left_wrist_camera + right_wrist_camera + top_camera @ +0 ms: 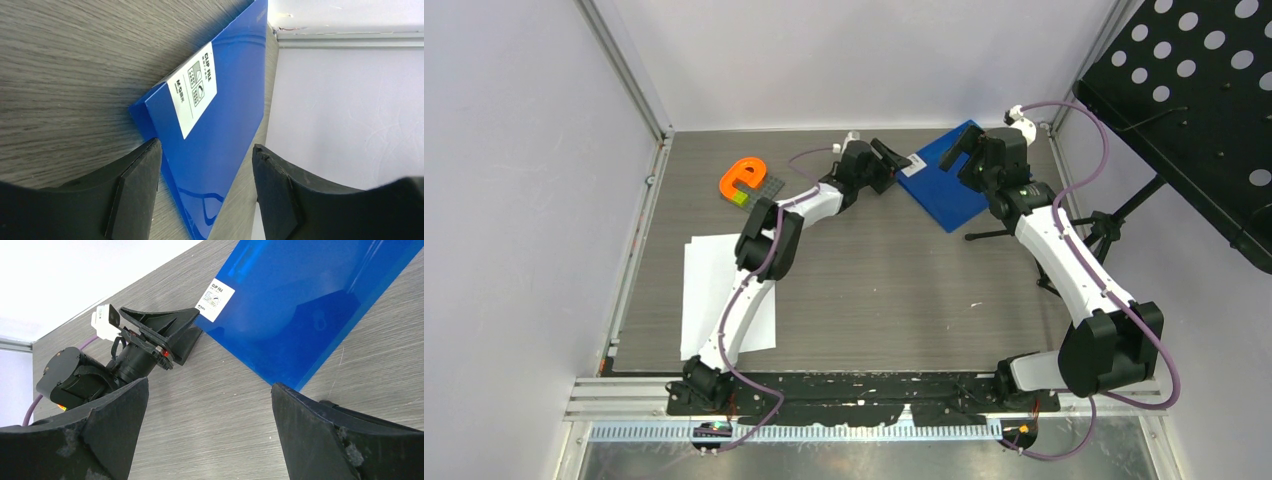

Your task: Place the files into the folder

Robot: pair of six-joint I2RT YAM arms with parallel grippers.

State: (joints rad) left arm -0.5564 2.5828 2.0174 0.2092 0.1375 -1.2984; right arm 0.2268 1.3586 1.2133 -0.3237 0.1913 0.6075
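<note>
The blue folder (pixel 944 178) lies shut and flat at the back right of the table, with a white label (pixel 194 95) at its left corner. My left gripper (pixel 902 160) is open at that corner. In the left wrist view the gripper (pixel 206 145) straddles the folder (pixel 230 115), and the left fingertip (pixel 147 165) is close against its edge. My right gripper (pixel 959 152) hangs open over the folder's far side. Only bare table lies between its fingers (pixel 210 385), with the folder (pixel 300 305) just ahead. The files (pixel 714 290), white sheets, lie at the near left, partly under the left arm.
An orange C-shaped piece (pixel 744 177) sits on a small grey plate (pixel 767 186) at the back left. A black perforated stand (pixel 1194 110) rises on a tripod (pixel 1104 225) beyond the table's right edge. Pale walls enclose the left and back.
</note>
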